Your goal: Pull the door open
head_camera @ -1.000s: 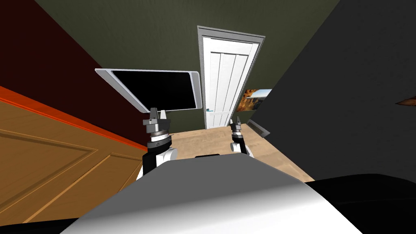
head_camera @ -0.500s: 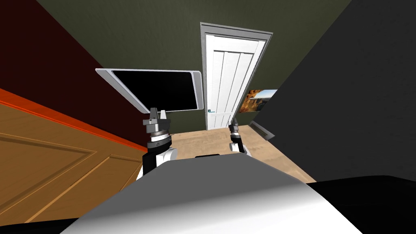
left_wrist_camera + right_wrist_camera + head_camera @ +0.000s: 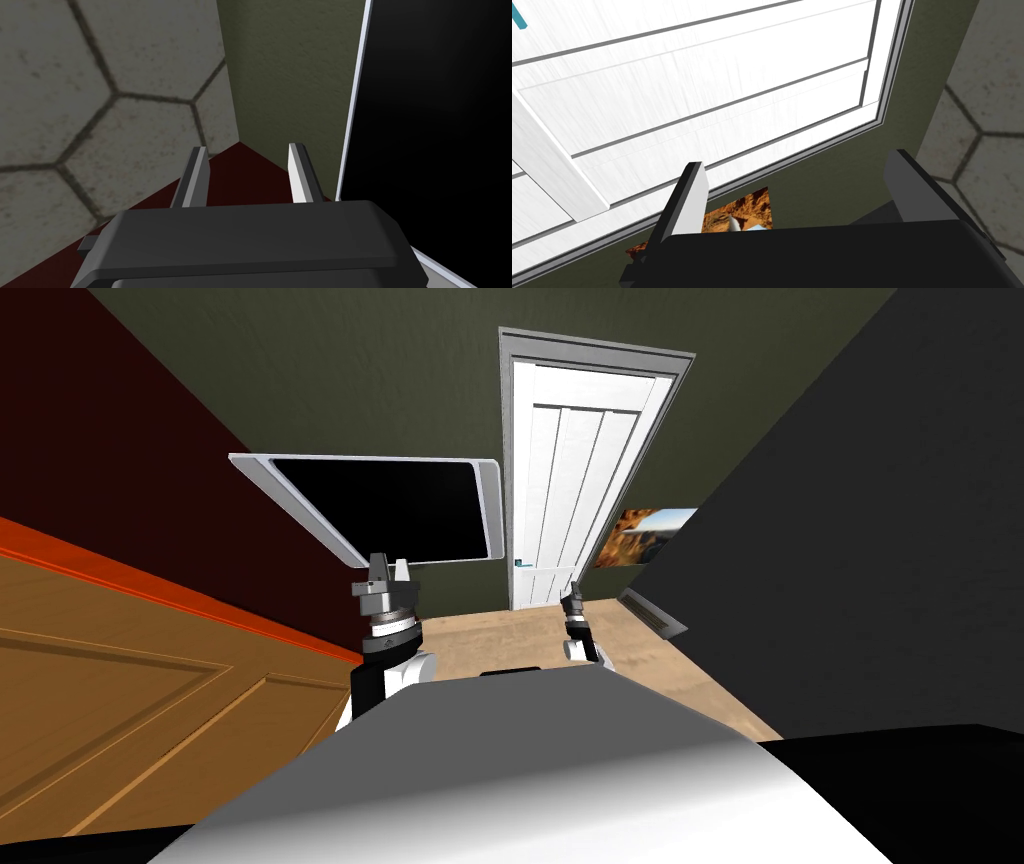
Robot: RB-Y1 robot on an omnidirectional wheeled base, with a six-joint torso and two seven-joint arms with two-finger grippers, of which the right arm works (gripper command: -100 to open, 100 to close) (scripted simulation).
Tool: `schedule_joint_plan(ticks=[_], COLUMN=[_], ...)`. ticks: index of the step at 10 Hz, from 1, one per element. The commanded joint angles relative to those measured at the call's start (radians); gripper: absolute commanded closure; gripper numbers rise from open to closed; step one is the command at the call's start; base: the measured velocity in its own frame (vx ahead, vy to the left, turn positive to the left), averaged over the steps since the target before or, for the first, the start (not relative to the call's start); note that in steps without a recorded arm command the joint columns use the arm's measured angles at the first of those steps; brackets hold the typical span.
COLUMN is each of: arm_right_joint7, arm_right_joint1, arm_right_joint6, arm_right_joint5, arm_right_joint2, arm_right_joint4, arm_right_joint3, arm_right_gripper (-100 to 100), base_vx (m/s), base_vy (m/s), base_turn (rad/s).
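A white panelled door (image 3: 575,478) in a grey frame stands shut at the far end of the room, with a small teal handle (image 3: 519,562) low on its left edge. My right gripper (image 3: 572,593) is held out toward the door's lower part, still short of it. In the right wrist view the gripper (image 3: 797,185) is open with nothing between its fingers; the door (image 3: 687,90) lies ahead and a bit of the teal handle (image 3: 518,17) sits far off to one side. My left gripper (image 3: 385,568) is raised in front of my chest, its fingers (image 3: 298,170) apart and empty.
A white-framed black panel (image 3: 400,503) hangs just beyond the left gripper. A brown wooden panel (image 3: 130,688) lines the left side and a dark wall (image 3: 850,538) the right. A picture (image 3: 645,536) and a floor vent (image 3: 655,613) sit right of the door. Tan floor (image 3: 500,633) leads ahead.
The whole head view has shifted: the door now looks larger and sits further right, so I have moved toward it. My right gripper has drifted slightly left. The left arm is unchanged.
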Motion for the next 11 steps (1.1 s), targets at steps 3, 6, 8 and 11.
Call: schedule_joint_plan(ticks=[3,6,8,11], arm_right_joint7=[0.005,0.008,0.011,0.014], arm_right_joint1=[-0.042,-0.078,-0.102,-0.137], arm_right_joint6=[-0.021,-0.037,-0.047,-0.063], arm_right_joint5=[-0.005,-0.010,-0.013,-0.018], arm_right_joint2=[-0.010,-0.019,-0.025,-0.033], arm_right_joint4=[0.113,0.208,0.271,0.363], arm_right_joint3=[0.003,0.005,0.006,0.008], arm_right_gripper=[-100,-100,-100,-100], base_vx=[0.087,0.104,0.113,0.099], base_vy=[0.031,0.022,0.004,0.028], base_turn=[0.046,0.047,0.043,0.041])
